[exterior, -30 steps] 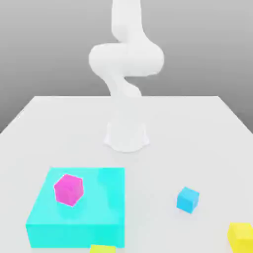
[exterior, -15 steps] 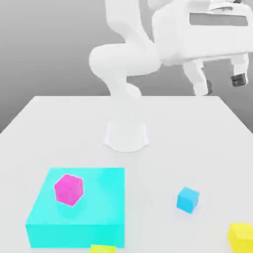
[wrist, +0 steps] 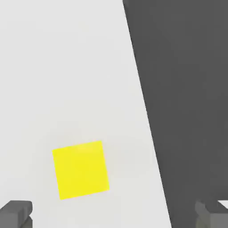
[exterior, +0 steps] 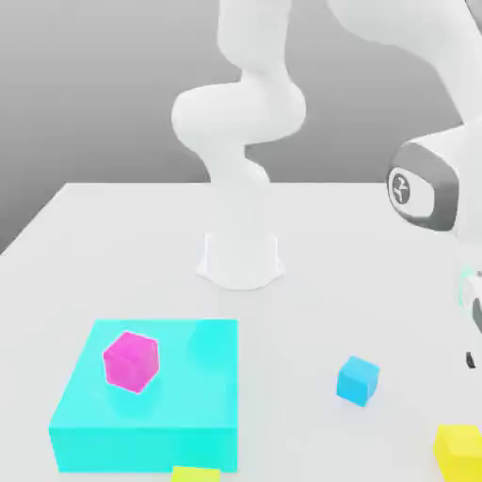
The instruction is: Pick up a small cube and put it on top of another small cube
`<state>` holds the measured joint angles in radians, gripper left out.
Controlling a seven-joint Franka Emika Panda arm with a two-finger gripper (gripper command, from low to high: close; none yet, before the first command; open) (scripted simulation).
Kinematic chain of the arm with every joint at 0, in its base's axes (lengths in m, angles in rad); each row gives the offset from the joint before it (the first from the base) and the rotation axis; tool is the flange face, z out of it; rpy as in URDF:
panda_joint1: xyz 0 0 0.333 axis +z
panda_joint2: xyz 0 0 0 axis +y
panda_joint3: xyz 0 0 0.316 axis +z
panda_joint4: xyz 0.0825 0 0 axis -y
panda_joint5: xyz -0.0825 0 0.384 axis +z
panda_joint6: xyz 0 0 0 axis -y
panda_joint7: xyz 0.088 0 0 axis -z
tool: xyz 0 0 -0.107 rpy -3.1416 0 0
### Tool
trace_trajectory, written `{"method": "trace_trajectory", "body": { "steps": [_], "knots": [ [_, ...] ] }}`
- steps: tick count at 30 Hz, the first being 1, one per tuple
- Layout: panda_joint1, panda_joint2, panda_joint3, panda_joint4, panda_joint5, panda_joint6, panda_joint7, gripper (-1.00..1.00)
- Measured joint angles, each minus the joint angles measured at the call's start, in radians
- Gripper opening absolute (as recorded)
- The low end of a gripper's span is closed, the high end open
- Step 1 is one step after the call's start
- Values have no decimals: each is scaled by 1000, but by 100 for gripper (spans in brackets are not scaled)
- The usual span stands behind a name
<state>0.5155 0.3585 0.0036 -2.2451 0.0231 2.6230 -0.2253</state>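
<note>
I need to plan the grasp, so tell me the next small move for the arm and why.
Probably shift the hand sideways until the yellow cube sits midway between the open fingers, then lower. In the hand view the cube lies on the table off to one side of the gap, untouched, close to the table's edge; the magenta cube waits on the cyan block.

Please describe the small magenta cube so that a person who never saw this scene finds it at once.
Find the big flat cyan block near the table's front edge, at the exterior view's left. The magenta cube sits on top of it. It is the only pink thing; the other small cubes rest on the table.
</note>
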Motion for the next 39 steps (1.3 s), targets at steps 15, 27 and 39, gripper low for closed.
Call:
{"method": "trace_trajectory", "body": {
  "steps": [15,27,39],
  "knots": [
    [11,89,0,14,-28,54,-10,-100],
    [-266,-319,-226,-194,-36,-140,-8,-100],
    [-501,-485,-363,-392,-86,-109,16,-100]
  ]
}}
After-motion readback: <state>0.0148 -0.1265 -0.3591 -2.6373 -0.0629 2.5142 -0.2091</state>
